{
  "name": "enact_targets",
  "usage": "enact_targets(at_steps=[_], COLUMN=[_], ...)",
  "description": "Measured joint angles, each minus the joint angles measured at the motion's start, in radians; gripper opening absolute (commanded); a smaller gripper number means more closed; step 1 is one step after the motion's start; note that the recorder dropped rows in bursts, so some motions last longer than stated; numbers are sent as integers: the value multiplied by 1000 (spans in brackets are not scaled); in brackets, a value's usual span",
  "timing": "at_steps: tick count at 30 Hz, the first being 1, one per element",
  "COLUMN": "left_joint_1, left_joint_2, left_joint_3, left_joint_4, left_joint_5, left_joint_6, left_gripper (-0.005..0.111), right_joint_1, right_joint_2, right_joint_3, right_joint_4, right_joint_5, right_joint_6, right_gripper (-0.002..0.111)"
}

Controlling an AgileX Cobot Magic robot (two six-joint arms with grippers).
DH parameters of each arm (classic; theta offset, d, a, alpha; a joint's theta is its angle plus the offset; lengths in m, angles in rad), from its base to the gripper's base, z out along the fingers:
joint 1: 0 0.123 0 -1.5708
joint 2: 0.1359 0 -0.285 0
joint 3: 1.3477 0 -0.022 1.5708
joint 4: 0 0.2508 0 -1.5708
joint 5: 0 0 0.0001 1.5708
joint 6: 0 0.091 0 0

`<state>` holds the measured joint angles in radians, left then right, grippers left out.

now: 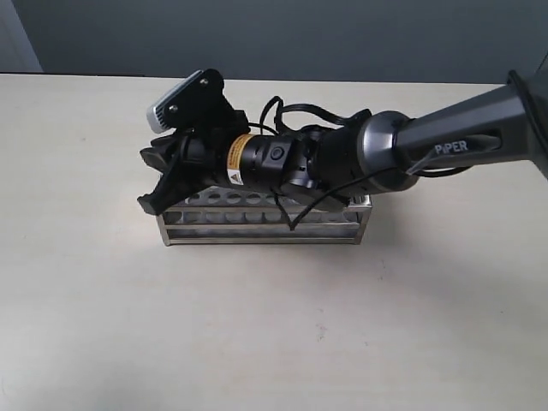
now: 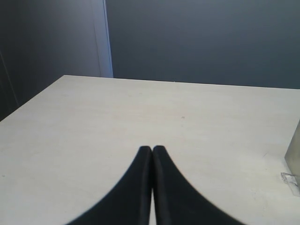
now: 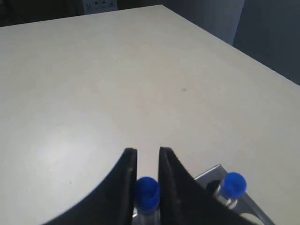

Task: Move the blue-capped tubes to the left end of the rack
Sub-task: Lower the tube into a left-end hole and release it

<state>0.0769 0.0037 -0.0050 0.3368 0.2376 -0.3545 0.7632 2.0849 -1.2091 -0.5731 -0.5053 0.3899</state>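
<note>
The steel rack (image 1: 265, 227) stands mid-table, and my right arm reaches across over it to its left end. In the exterior view the arm hides the blue-capped tubes. In the right wrist view my right gripper (image 3: 146, 152) is shut on one blue-capped tube (image 3: 146, 192), a finger pressed against each side of its cap. A second blue-capped tube (image 3: 233, 184) stands in a hole by the rack's corner (image 3: 211, 172). In the exterior view the right gripper (image 1: 151, 181) hangs at the rack's left end. My left gripper (image 2: 152, 148) is shut on nothing, over bare table.
The pale table (image 1: 274, 342) spreads wide around the rack. A grey metallic edge (image 2: 294, 154) with a clear bit below it shows at the side of the left wrist view. Dark wall (image 1: 282, 34) lies behind the table's far edge.
</note>
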Motion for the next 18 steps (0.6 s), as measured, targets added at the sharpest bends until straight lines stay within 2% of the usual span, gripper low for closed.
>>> enact_targets(at_steps=[4, 7, 9, 18], left_joint_1=[0, 0, 0, 0], left_joint_2=[0, 0, 0, 0], left_joint_3=[0, 0, 0, 0], left_joint_4=[0, 0, 0, 0], left_joint_5=[0, 0, 0, 0], left_joint_6=[0, 0, 0, 0], left_gripper=[0, 0, 0, 0], right_joint_1=[0, 0, 2, 6], right_joint_2=[25, 25, 25, -85], right_joint_3=[-59, -70, -70, -70], right_joint_4=[-68, -124, -144, -157], right_joint_5=[39, 73, 98, 181], right_joint_6=[55, 99, 118, 98], right_gripper=[3, 23, 30, 30])
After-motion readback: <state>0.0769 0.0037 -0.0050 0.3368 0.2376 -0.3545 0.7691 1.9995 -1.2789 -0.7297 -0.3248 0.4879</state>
